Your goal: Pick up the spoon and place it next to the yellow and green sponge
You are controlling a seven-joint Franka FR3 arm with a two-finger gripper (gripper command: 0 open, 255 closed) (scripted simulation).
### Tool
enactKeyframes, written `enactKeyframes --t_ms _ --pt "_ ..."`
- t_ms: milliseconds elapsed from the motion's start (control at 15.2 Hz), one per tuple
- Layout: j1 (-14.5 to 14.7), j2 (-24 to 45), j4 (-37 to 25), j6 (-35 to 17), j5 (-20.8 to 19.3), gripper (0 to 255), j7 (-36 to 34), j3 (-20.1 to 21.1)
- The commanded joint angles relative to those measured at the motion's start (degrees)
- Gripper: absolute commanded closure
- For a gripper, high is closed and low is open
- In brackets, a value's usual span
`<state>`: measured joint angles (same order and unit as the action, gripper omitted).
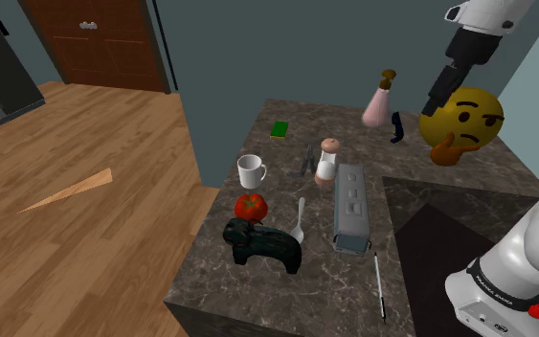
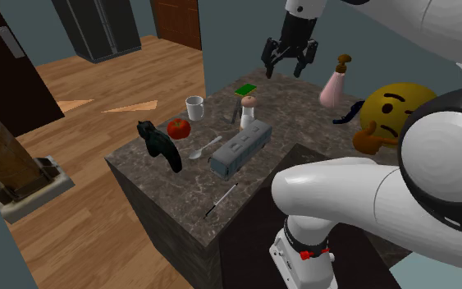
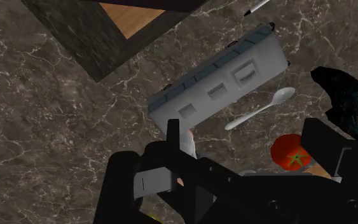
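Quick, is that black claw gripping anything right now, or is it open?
Gripper: open, fingers apart, holding nothing; the spoon is not in it.

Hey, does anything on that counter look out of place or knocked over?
One thing. A big yellow thinking-face figure sits at the far side of the counter among kitchen items, which looks out of place. Beside it, the pink bottle stands upright, as does the shaker nearby. Nothing looks spilled.

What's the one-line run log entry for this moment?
gripper: open, empty, above counter; spoon: lying on counter, untouched; green sponge: at counter edge; step: pick pending
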<state>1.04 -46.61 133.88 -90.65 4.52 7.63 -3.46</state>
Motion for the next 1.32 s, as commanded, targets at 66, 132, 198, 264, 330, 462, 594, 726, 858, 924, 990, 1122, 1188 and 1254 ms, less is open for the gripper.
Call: enactKeyframes --t_ms 66,132,198,264,330,462,594,726,858,924,990,1122,1188,1254 --pt "-0.22 0.08 1.51 -1.49 0.82 0 -2.07 1.02" --pt "-0.42 0.26 2.95 -3.00 1.67 0 -4.12 2.07" --pt "-0.59 0.54 4.30 -4.55 2.53 0 -6.16 3.11" --pt "-0.75 0.92 5.57 -6.14 3.41 0 -8.17 4.19" --pt "-0.86 1.40 6.76 -7.76 4.29 0 -10.19 5.25" --pt "-1.07 2.70 8.88 -11.10 6.09 0 -14.16 7.43" --pt "-1.21 4.44 10.65 -14.59 7.90 0 -18.08 9.64" --pt "-1.28 6.65 12.05 -18.22 9.65 0 -21.97 11.83" --pt "-1.39 9.32 13.08 -21.98 11.36 0 -25.78 14.05" --pt "-1.44 10.82 13.45 -23.90 12.16 0 -27.68 15.14" --pt "-1.51 12.44 13.72 -25.84 12.93 0 -29.56 16.23" --pt "-1.72 15.98 13.97 -29.76 14.35 0 -33.30 18.40" --pt "-1.86 17.90 13.95 -31.74 14.97 0 -35.17 19.48" --pt "-2.00 19.91 13.84 -33.73 15.50 0 -37.06 20.52"
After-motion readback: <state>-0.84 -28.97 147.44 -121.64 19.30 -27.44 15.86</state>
